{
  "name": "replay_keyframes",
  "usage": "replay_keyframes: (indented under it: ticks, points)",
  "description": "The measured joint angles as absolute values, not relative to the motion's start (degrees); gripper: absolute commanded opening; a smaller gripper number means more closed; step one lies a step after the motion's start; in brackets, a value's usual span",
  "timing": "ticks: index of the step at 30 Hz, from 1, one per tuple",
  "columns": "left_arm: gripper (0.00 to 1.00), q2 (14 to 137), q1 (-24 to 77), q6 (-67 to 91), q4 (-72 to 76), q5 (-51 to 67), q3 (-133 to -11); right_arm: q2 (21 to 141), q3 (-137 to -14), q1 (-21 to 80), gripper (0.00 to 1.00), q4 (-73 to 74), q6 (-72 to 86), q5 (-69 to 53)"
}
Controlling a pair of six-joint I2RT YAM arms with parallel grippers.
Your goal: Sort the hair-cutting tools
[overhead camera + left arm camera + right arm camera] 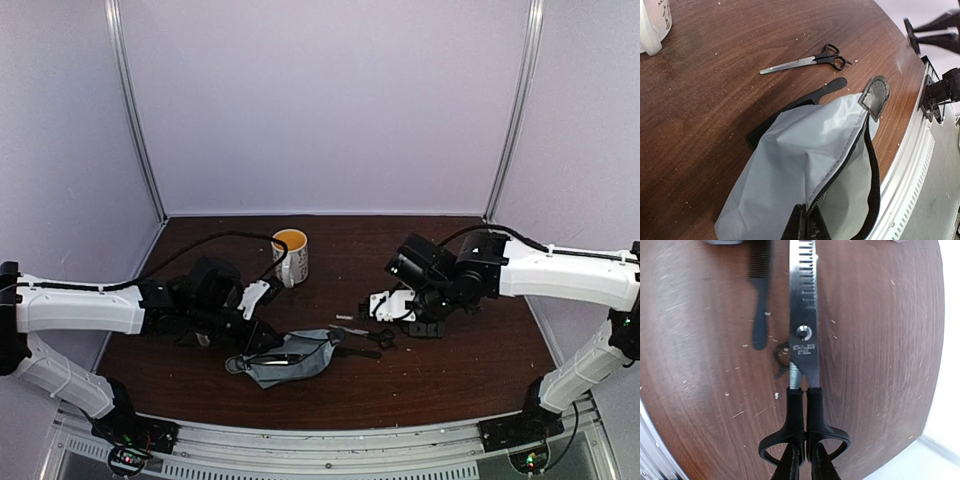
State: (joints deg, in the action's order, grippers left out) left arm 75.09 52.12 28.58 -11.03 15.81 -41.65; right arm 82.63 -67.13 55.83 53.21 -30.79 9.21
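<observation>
My right gripper (806,452) is shut on the black handles of steel thinning scissors (804,315) and holds them above the table, blades pointing towards the pouch. In the top view it (392,308) is right of the pouch. A second pair of scissors (805,61) lies on the table (365,334). The long black comb (800,102) lies partly under the grey pouch (790,160) and shows in the right wrist view (760,290). My left gripper (807,222) is shut on the pouch's zip edge, and the mouth gapes open. The clipper and guard are not clearly in view.
One cream mug (290,255) stands behind the pouch (290,358), and its base shows at the left wrist view's corner (652,25). The table's metal front rail (910,165) runs close beside the pouch. Crumbs dot the wood.
</observation>
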Motion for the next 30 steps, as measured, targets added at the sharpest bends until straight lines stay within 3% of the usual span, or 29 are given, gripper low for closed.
replay_keyframes:
  ticks: [7,30]
  points:
    - [0.0,75.5,52.1,29.5,-10.4,16.1,-41.6,89.6,-75.2,65.5,0.07,57.8,-36.2,17.7]
    - [0.0,76.4,52.1,34.7,-10.5,17.0,-42.5,106.8,-91.0,76.1,0.08,61.1,-42.0,30.6]
